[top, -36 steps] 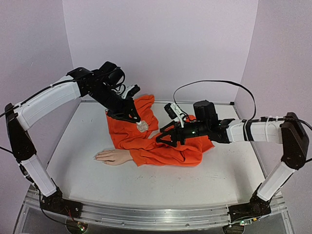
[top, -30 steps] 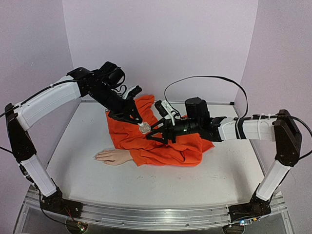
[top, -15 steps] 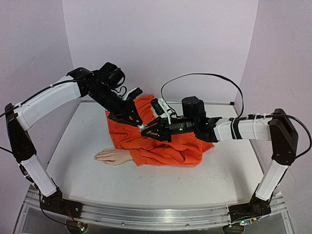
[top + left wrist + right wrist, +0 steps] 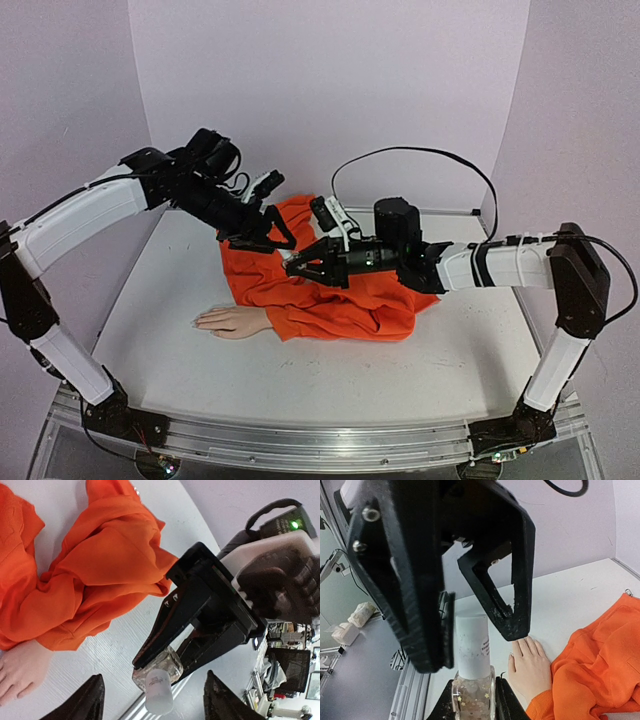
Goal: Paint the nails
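Observation:
A small clear glass bottle (image 4: 472, 700) with gold flecks and a white cap (image 4: 471, 647) sits upright between the fingers of my right gripper (image 4: 474, 707), which is shut on its body. My left gripper (image 4: 154, 676) is open, its fingers (image 4: 502, 595) standing apart on either side of the cap without touching it. Both grippers hang over the orange sleeve (image 4: 330, 295). The pale mannequin hand (image 4: 230, 321) lies flat on the table below and to the left. Its nails (image 4: 511, 655) are tiny and only just show in the right wrist view.
The white table (image 4: 300, 370) is walled in lilac on three sides. A metal rail (image 4: 300, 440) runs along the near edge. A black cable (image 4: 420, 155) arcs over the right arm.
My right gripper moved in leftward and shut on the bottle that the left gripper held. The left gripper has since opened and let go, but is still at the cap.

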{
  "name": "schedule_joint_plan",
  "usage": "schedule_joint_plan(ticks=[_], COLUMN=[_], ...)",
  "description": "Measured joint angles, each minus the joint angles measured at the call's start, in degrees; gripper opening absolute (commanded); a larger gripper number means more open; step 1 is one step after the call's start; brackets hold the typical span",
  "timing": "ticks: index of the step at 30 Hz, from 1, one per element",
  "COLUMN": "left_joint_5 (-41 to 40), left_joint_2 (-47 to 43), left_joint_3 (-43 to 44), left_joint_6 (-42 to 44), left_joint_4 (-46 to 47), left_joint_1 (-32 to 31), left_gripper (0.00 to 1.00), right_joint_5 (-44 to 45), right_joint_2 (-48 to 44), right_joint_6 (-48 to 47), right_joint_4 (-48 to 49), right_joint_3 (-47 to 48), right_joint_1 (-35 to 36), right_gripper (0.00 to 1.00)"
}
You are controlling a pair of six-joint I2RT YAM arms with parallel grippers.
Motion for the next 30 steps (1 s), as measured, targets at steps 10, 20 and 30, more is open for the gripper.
schedule_joint_plan(ticks=[10,20,30], left_joint_5=[5.8,12.5,15.6], left_joint_2=[-16.7,-16.1,-12.4], left_joint_3=[-19.5,-19.6,-18.4], left_joint_6=[-3.4,-4.4,-4.5], left_joint_4=[31.4,42.2,43.7], left_joint_1=[1.4,1.2,-0.5], left_gripper=[0.60,0.46,0.36], right_joint_5=[-0.9,-3.7,-4.5], right_joint_2=[-4.3,-5.2,-5.0], right_joint_6=[14.8,24.7,26.7], right_joint_4=[10.6,19.9,22.3], right_joint_3=[-0.3,-0.3,-0.4], right_joint_1=[0.0,0.0,0.0], right_gripper=[0.00,0.00,0.00])
